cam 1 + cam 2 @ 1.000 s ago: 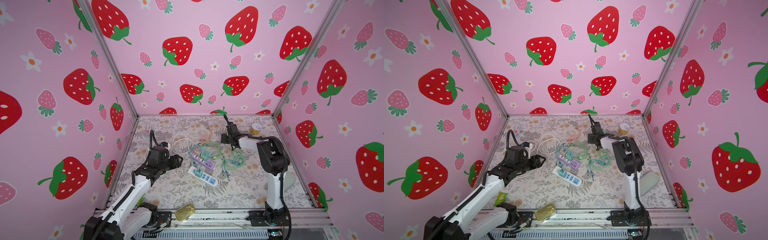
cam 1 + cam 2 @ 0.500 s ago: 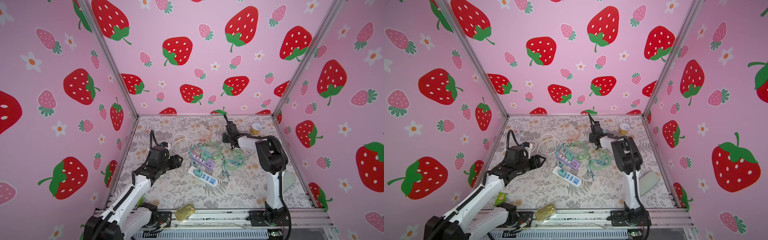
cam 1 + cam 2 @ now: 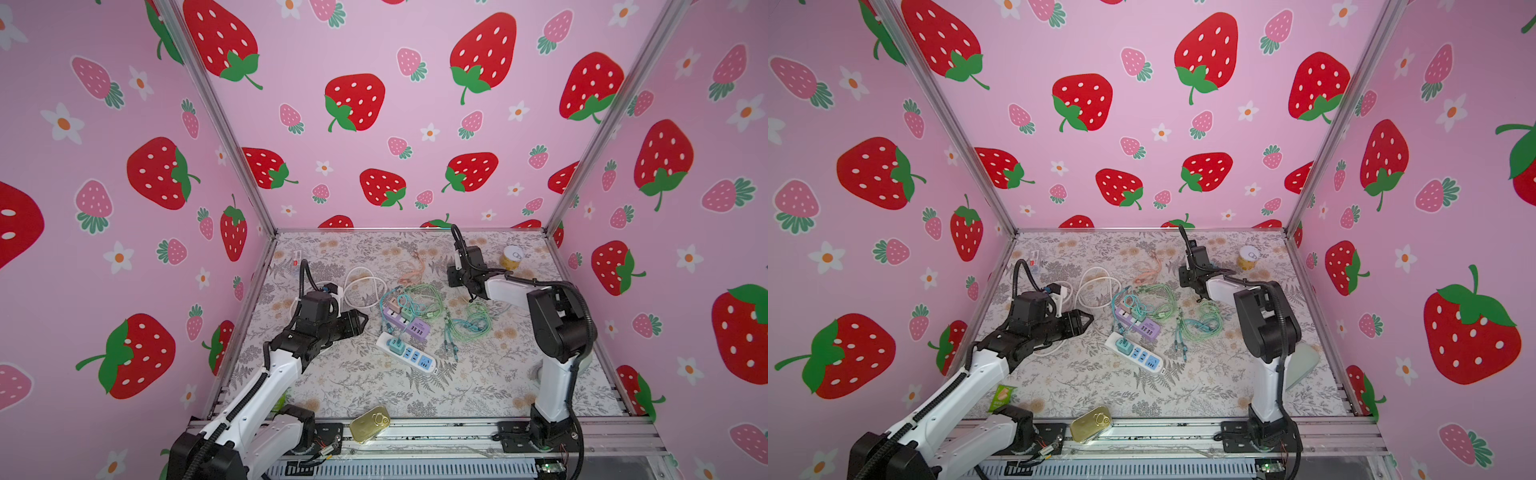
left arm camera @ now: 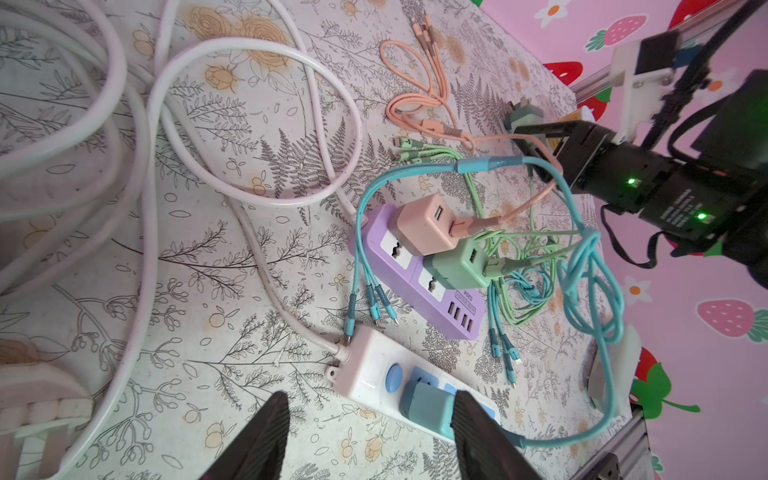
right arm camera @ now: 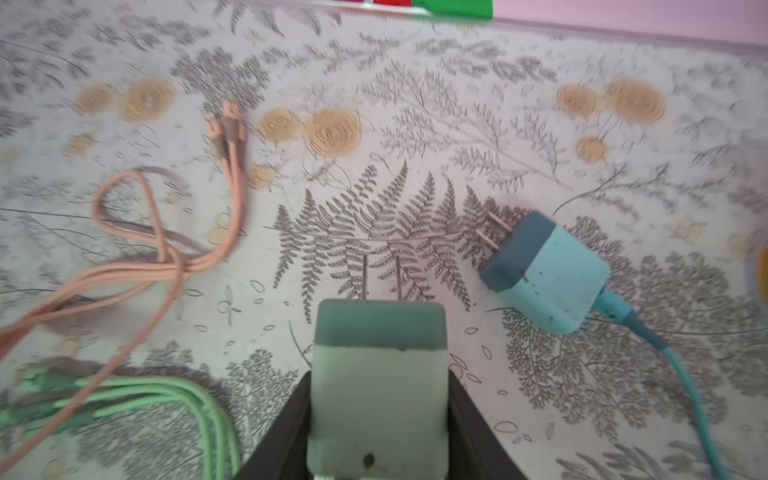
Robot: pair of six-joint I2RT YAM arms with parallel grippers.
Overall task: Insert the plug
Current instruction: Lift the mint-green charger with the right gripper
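My right gripper [image 5: 379, 386] is shut on a pale green plug [image 5: 378, 374] whose two prongs point ahead over the table. In both top views this gripper [image 3: 454, 277] [image 3: 1184, 277] is at the back of the table, right of centre. A blue plug [image 5: 544, 274] with its cable lies loose beside it. The purple power strip [image 3: 405, 322] [image 4: 415, 266] carries a pink and a green charger. The white power strip [image 3: 409, 355] [image 4: 374, 374] carries a blue charger. My left gripper [image 4: 370, 432] [image 3: 359, 322] is open and empty, just left of the white strip.
Green and teal cables [image 3: 465, 324] lie tangled between the strips and the right arm. A white cord coil [image 3: 365, 286] and a pink cable [image 3: 415, 264] lie further back. A yellow can [image 3: 512, 257] stands at the back right, a gold tin [image 3: 370, 424] at the front edge.
My right gripper has closed on the green plug. The left arm has stayed where it was.
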